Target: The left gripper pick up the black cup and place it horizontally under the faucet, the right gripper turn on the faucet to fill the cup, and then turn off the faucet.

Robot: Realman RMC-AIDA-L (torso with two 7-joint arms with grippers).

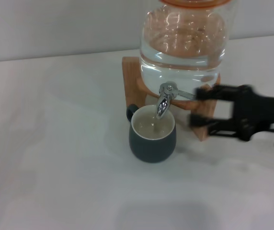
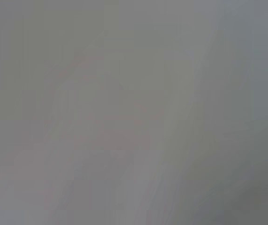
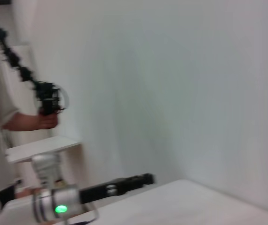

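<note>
Charcoal squat black cup (image 1: 152, 139) with a cream inside stands upright on the white desk (image 1: 55, 167), nearest of all, its small handle turned toward the wooden stand (image 1: 132, 81). Just above its rim hangs the shiny chrome faucet (image 1: 164, 99), spout pointing down into the cup. Beside it, the all-black right claw (image 1: 200, 106) has its long fingers spread, the upper one at the faucet's lever. Behind rises the clear glass water jar (image 1: 184, 43). Off to the side, the right wrist view shows the left claw (image 3: 141, 179) on its silver-grey arm; I cannot tell its fingers' state.
</note>
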